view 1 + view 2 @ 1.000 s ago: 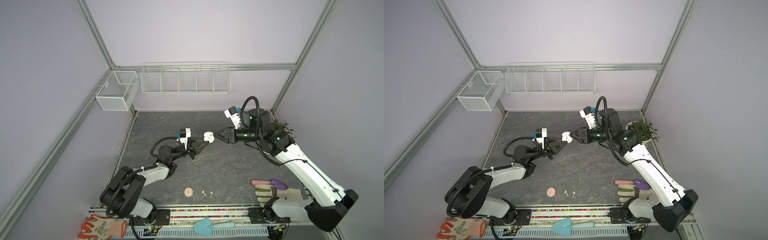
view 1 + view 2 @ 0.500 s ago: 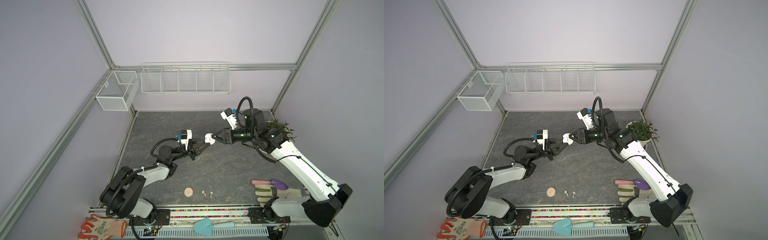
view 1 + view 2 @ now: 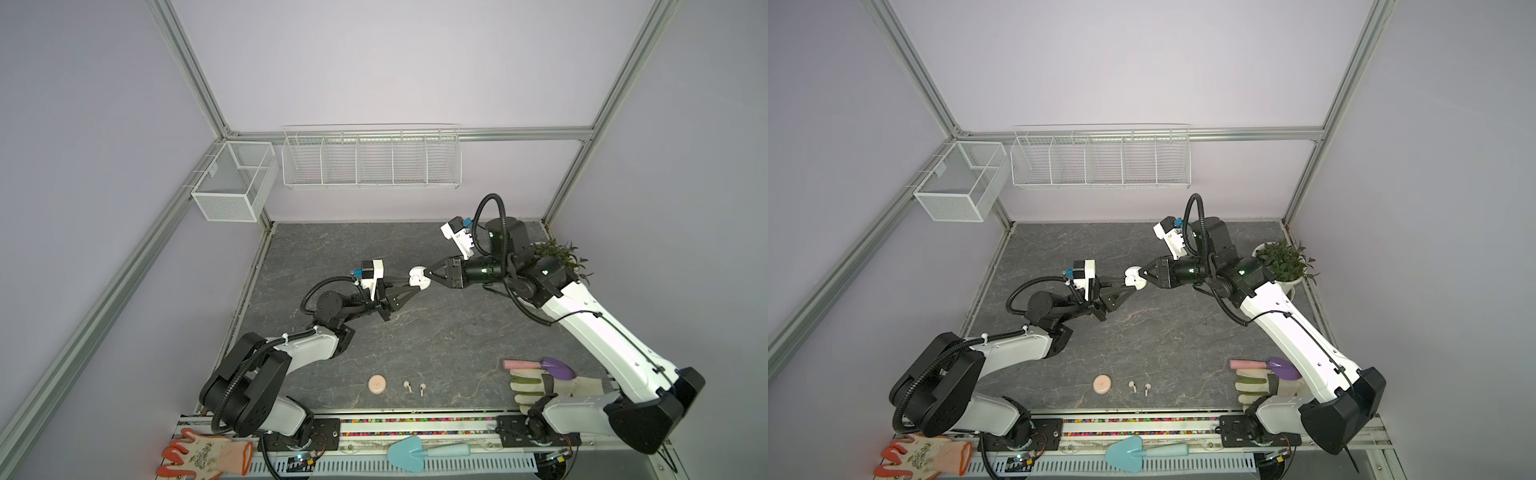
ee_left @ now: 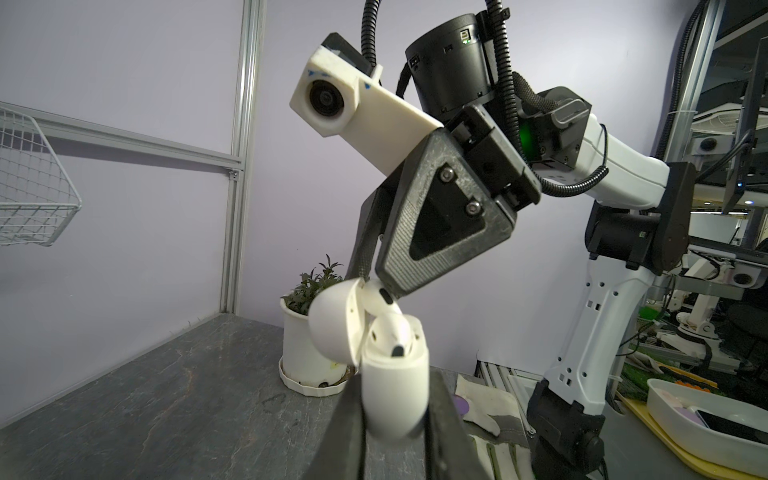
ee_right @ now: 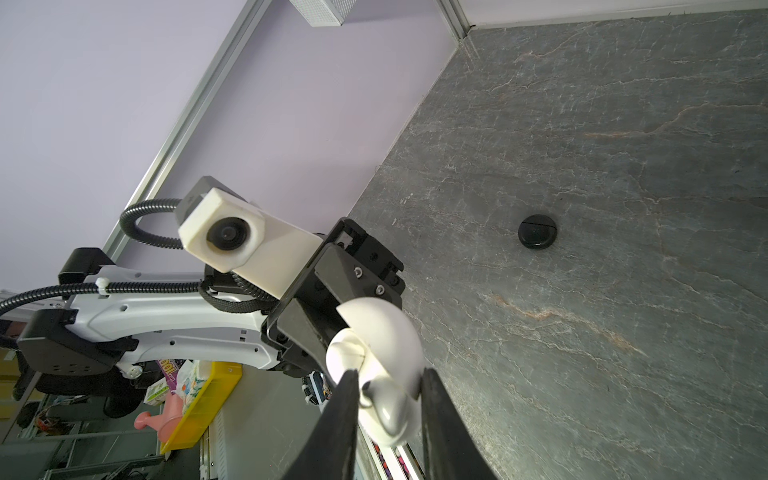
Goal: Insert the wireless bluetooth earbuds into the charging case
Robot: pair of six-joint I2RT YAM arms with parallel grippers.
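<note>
**Stone tabletop [image 3: 457,332]: four earbuds, three cases**

Fingers of the left gripper [image 3: 412,284] clamp one white charging case [image 4: 395,395], lid open, above mid-table. One white earbud [image 4: 395,338] sits inside. A second white earbud [image 4: 380,300] lies between the narrowly parted fingers of the right gripper [image 3: 430,277]; grip undeterminable. Two pale pink earbuds [image 3: 408,386] and one pink case [image 3: 377,384] lie near the front. Only the right wrist view shows the black case [image 5: 537,232].
</note>
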